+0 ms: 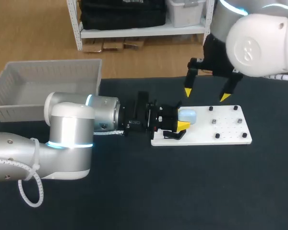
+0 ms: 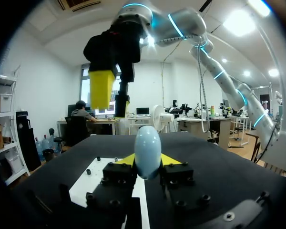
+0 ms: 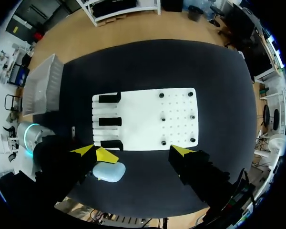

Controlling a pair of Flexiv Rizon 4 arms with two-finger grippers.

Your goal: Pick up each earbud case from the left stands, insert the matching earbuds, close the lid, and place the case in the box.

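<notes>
Gripping the pale blue earbud case [image 1: 187, 116] in my left pincer [image 1: 180, 122], I have a yellow tip pressed against each side of it. In the left wrist view the case [image 2: 148, 150] stands upright between those fingers [image 2: 170, 159], lid closed. From the head view it sits at the left end of the white board [image 1: 221, 136], near the black stands [image 3: 109, 121]. My right pincer [image 1: 206, 94] hangs above the far edge of the board, released and holding nothing, its fingers spread wide and pointing down. The grey box [image 1: 53, 64] rests at the table's [image 1: 182, 191] rear left, well apart from the case.
</notes>
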